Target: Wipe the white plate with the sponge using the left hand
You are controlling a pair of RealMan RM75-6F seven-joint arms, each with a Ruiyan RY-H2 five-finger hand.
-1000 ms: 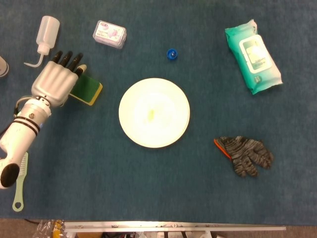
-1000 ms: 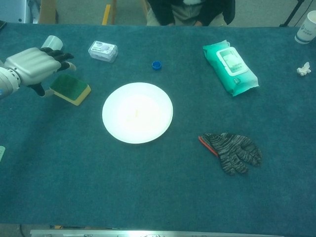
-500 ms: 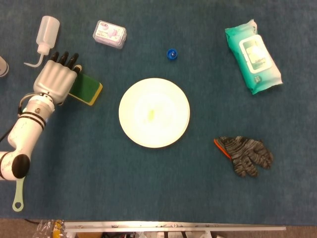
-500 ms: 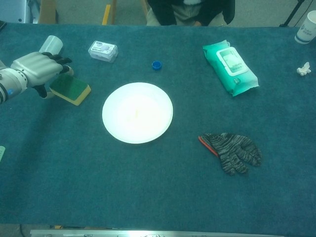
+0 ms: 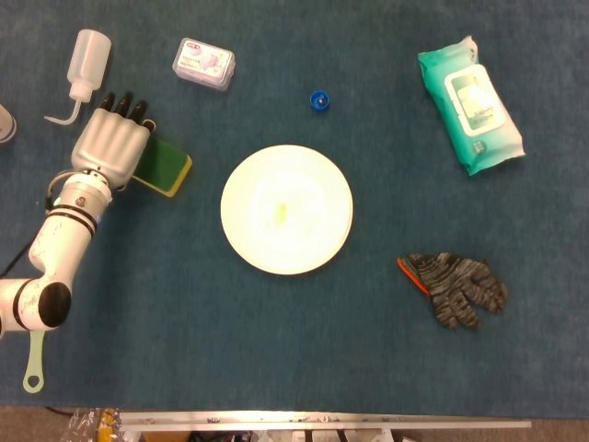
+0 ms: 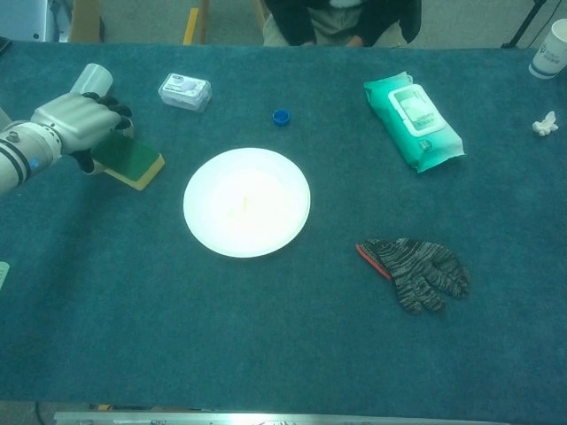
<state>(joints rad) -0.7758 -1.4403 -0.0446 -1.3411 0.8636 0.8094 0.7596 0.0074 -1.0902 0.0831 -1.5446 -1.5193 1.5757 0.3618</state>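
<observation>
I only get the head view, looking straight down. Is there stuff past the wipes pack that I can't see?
Observer: Yes. The chest view shows a white cup at the far right corner of the table, beyond the wipes pack.
Operator: Anything else over there?
Observer: A small crumpled white scrap lies near the right edge, to the right of the wipes pack.
Operator: What does the robot hand look like from the side?
Observer: The left robot hand arches over the left end of the sponge, with a dark fingertip down beside it. I can't tell if it grips.
</observation>
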